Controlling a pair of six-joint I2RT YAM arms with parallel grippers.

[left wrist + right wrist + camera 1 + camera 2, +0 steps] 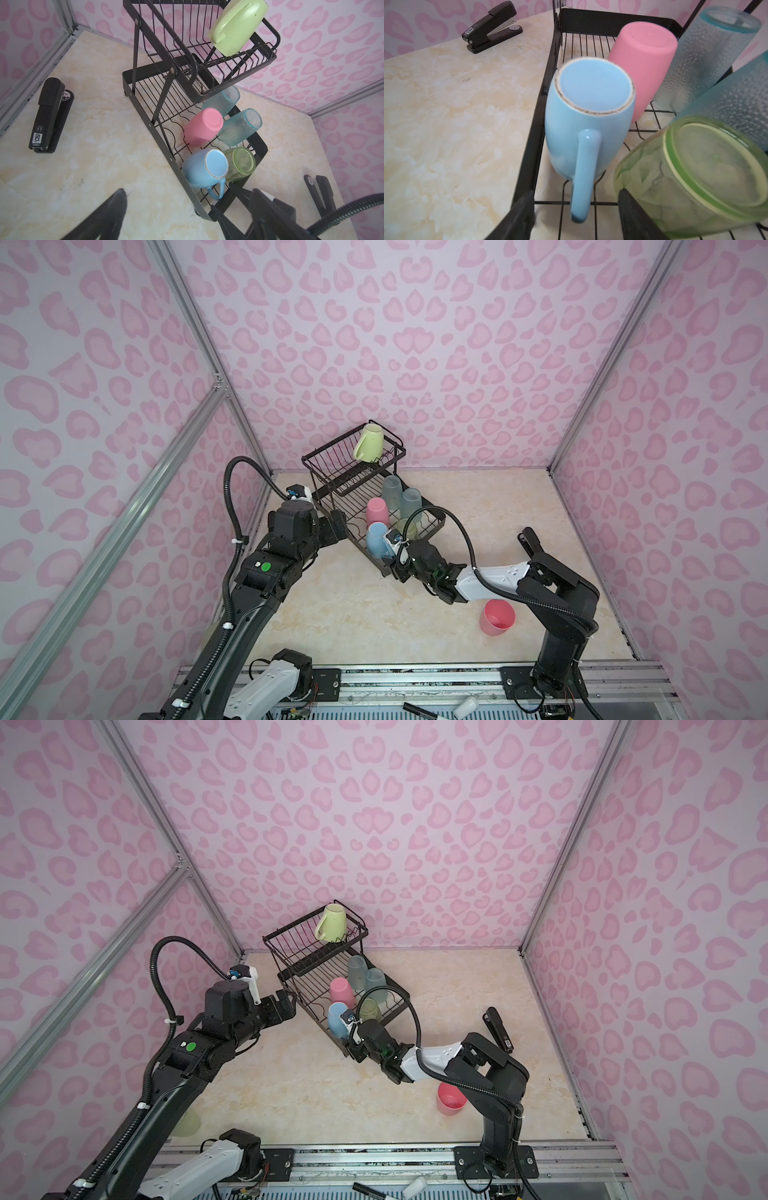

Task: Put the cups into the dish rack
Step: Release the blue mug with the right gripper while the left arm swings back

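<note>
Blurred and cropped, the right gripper (575, 194) has its fingers apart, astride the handle of the light-blue mug (583, 128), which stands upturned in the lower tray of the dish rack (535, 145). The left gripper (338, 524) gapes wide, empty. The right arm (490, 1085) half hides a pink cup (451, 1100) on the table (353, 614). A green tumbler (187, 1123) barely shows behind the left arm (166, 1094).

Enclosure with three walls (415, 344): lilac panels printed with pink heart-shaped blotches (leopard style). Aluminium frame posts (607, 364) at the far corners. Floor: cream marble-effect tabletop (353, 614). Near edge: metal rail (415, 674). Light soft, even.
</note>
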